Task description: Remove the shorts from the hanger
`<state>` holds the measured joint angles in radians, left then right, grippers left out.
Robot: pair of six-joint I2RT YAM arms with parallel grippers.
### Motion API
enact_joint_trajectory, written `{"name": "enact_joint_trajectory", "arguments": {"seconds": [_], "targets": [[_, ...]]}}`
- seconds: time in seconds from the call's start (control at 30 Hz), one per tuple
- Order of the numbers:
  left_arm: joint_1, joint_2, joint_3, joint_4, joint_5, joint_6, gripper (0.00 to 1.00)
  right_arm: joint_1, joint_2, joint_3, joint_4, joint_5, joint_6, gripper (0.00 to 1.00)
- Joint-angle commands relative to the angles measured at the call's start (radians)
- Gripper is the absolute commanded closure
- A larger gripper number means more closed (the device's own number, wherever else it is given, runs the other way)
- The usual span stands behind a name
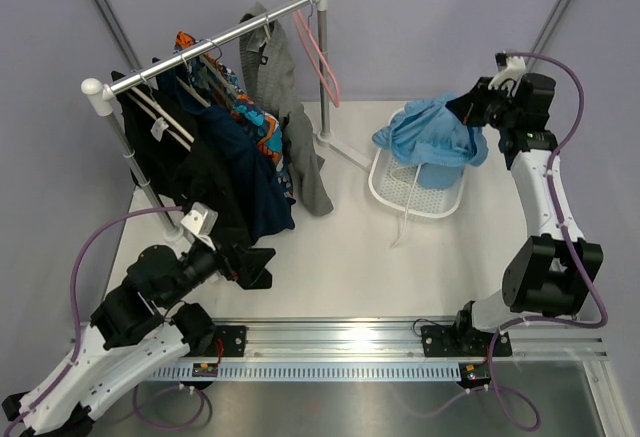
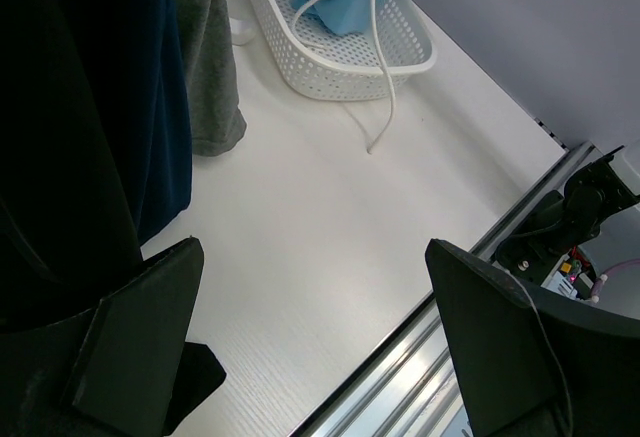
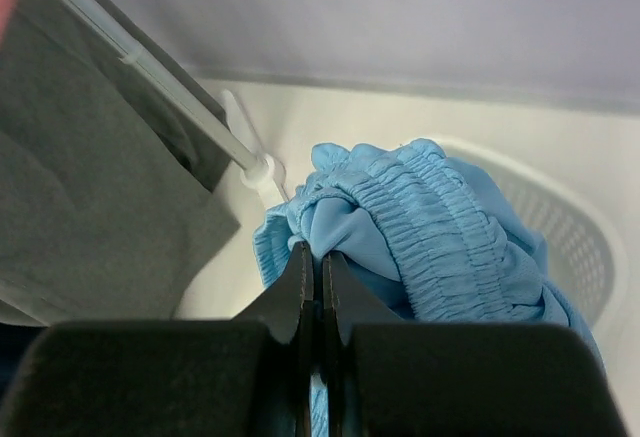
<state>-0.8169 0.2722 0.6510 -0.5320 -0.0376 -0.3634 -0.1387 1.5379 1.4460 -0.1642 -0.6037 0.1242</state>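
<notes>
Step in hand: drop-off of the light blue shorts point(image 1: 430, 137). Right gripper point(image 1: 478, 109) is pinched tight on a fold at the elastic waistband, holding the cloth bunched over the white basket point(image 1: 395, 197) at far right. Part of the cloth lies in the basket, and the white drawstring point(image 1: 403, 229) trails over the near rim onto the table point(image 1: 350, 267). Judged next: let go so the shorts settle in, then turn to the grey shirt point(image 1: 290, 107), which hangs from the rail point(image 1: 200, 47) at far left-centre, just left of an empty pink hanger point(image 1: 322, 52). Left gripper point(image 1: 255, 267) stands wide with nothing between its fingers, low at near left, beside the black clothes point(image 1: 190, 177); likely the nearer arm for that pull. Unclear: whatever holds the grey shirt to the rail is hidden by its own cloth and the neighbouring garments, so grip point undecided. The right wrist view cuts off most of the basket; how much blue cloth rests inside cannot be told.
</notes>
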Motion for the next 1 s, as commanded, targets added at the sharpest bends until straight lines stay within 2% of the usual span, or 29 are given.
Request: {"name": "enact_joint_trajectory", "arguments": {"seconds": [0.0, 0.13, 0.2, 0.27, 0.37, 0.47, 0.6, 0.73, 0.8, 0.9, 0.97], "targets": [[-0.002, -0.025, 0.032, 0.020, -0.008, -0.006, 0.01, -0.062, -0.123, -0.114, 0.139, 0.028, -0.003, 1.00], [-0.002, -0.037, 0.022, 0.018, -0.008, -0.008, 0.01, -0.133, -0.188, -0.182, 0.153, 0.071, 0.012, 1.00], [-0.002, -0.036, 0.016, 0.029, -0.005, 0.001, 0.01, -0.139, -0.168, -0.170, 0.105, 0.097, -0.027, 1.00], [-0.002, -0.025, 0.013, 0.041, 0.002, 0.009, 0.01, -0.139, -0.102, -0.116, 0.043, 0.061, -0.073, 1.00], [-0.002, 0.004, 0.013, 0.062, 0.011, 0.021, 0.01, -0.116, -0.007, -0.037, -0.090, 0.062, -0.110, 1.00], [-0.002, 0.024, 0.019, 0.072, 0.021, 0.027, 0.01, -0.073, 0.060, 0.016, -0.136, 0.078, -0.117, 1.00], [-0.002, 0.045, 0.018, 0.082, 0.022, 0.027, 0.01, 0.017, 0.099, 0.060, -0.124, 0.105, -0.117, 1.00], [-0.002, 0.048, 0.019, 0.084, 0.021, 0.024, 0.01, 0.097, 0.160, 0.120, -0.083, 0.172, -0.034, 1.00], [-0.002, 0.048, 0.021, 0.078, 0.018, 0.018, 0.01, 0.114, 0.194, 0.149, -0.061, 0.170, 0.058, 1.00], [-0.002, 0.044, 0.022, 0.072, 0.018, 0.009, 0.01, 0.123, 0.272, 0.185, -0.125, 0.202, 0.097, 1.00], [-0.002, 0.038, 0.019, 0.070, 0.018, 0.006, 0.01, 0.123, 0.332, 0.182, -0.193, 0.237, 0.063, 1.00]]}}
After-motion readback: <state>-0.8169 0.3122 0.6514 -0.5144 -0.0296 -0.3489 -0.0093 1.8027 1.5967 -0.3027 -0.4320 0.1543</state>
